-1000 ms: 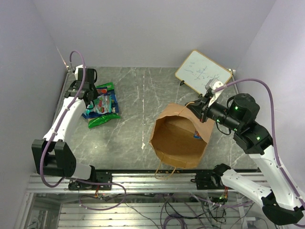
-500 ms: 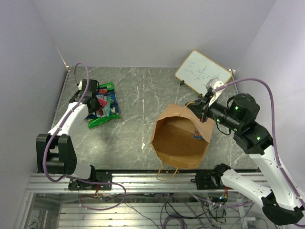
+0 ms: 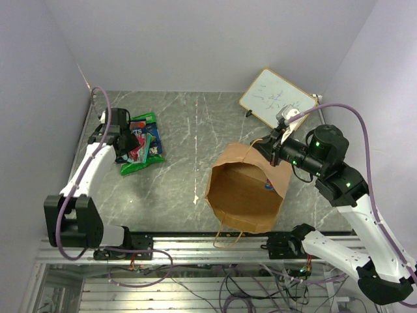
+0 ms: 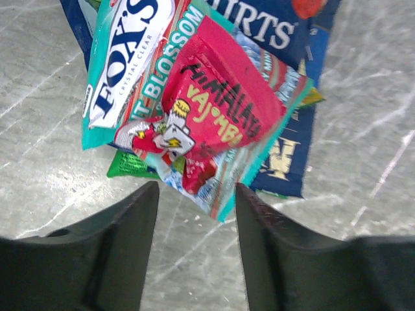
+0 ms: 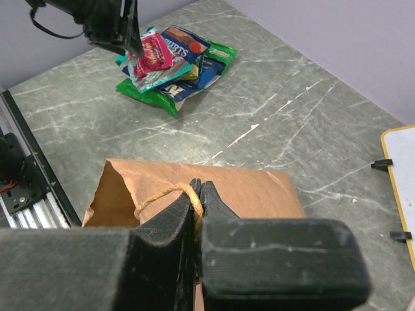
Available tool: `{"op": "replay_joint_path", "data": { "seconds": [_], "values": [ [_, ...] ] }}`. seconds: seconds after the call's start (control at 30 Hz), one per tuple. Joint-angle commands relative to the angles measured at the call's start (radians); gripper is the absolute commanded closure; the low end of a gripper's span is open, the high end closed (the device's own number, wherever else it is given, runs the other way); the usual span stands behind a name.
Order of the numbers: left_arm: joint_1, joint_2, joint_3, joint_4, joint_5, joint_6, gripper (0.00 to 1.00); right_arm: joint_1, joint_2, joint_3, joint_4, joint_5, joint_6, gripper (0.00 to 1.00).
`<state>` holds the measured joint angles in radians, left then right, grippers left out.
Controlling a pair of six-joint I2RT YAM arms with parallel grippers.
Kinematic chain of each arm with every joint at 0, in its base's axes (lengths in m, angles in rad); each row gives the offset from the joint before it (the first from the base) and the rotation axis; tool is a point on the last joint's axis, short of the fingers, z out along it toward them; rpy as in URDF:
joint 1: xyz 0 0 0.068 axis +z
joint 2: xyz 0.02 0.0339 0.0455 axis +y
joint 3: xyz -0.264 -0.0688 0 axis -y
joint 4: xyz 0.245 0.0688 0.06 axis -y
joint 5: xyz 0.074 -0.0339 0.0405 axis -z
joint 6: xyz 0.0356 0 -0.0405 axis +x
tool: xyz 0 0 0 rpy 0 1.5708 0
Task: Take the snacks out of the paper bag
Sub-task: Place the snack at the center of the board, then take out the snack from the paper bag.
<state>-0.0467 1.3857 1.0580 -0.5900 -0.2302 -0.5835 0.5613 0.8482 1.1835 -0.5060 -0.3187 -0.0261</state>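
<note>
The snacks point(image 3: 140, 147) lie in a heap at the table's far left. A red packet point(image 4: 217, 110) tops teal, blue and green ones. My left gripper point(image 4: 196, 192) hovers open just off the heap's edge point(image 3: 128, 140), with nothing between its fingers. The brown paper bag point(image 3: 229, 163) stands mouth-up right of centre, and one small packet point(image 3: 269, 185) shows inside against its right wall. My right gripper point(image 5: 200, 188) is shut on the twisted handle point(image 5: 159, 194) at the bag's far rim point(image 3: 264, 145), holding that side up.
A white writing board point(image 3: 278, 98) lies at the back right, its edge also in the right wrist view point(image 5: 403, 188). The bag's second handle point(image 3: 228, 236) hangs over the table's near rail. Walls close in on both sides.
My left gripper has opened and let the red packet drop onto the heap. The right gripper stays shut on the handle, its arm shifted slightly.
</note>
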Motion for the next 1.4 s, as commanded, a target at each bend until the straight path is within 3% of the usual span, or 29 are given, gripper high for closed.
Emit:
{"op": "replay_joint_path", "data": {
  "seconds": [0.0, 0.1, 0.4, 0.6, 0.83, 0.97, 1.13, 1.37],
  "values": [
    [0.008, -0.117, 0.049, -0.070, 0.076, -0.065, 0.29, 0.003, -0.003, 0.007, 0.015, -0.013, -0.006, 1.00],
    [0.003, -0.173, 0.043, -0.087, 0.144, -0.099, 0.15, 0.003, 0.001, 0.019, 0.006, -0.006, -0.014, 1.00],
    [-0.235, -0.299, -0.079, 0.025, 0.335, -0.136, 0.16, 0.004, -0.004, 0.062, -0.115, 0.085, -0.108, 1.00],
    [-0.440, -0.437, -0.142, 0.102, 0.380, -0.168, 0.17, 0.003, -0.001, 0.116, -0.225, 0.220, -0.173, 1.00],
    [-0.580, -0.644, -0.175, 0.178, 0.347, -0.203, 0.18, 0.003, 0.010, 0.129, -0.247, 0.172, -0.113, 1.00],
    [-0.650, -0.685, -0.218, 0.301, 0.365, -0.212, 0.12, 0.003, 0.004, 0.105, -0.231, 0.147, -0.079, 1.00],
    [-0.866, -0.628, -0.246, 0.447, 0.234, -0.145, 0.13, 0.003, -0.001, 0.095, -0.208, 0.155, -0.041, 1.00],
    [-1.247, -0.387, -0.159, 0.592, -0.045, 0.001, 0.20, 0.003, 0.032, 0.148, -0.186, 0.161, 0.011, 1.00]
  ]
}}
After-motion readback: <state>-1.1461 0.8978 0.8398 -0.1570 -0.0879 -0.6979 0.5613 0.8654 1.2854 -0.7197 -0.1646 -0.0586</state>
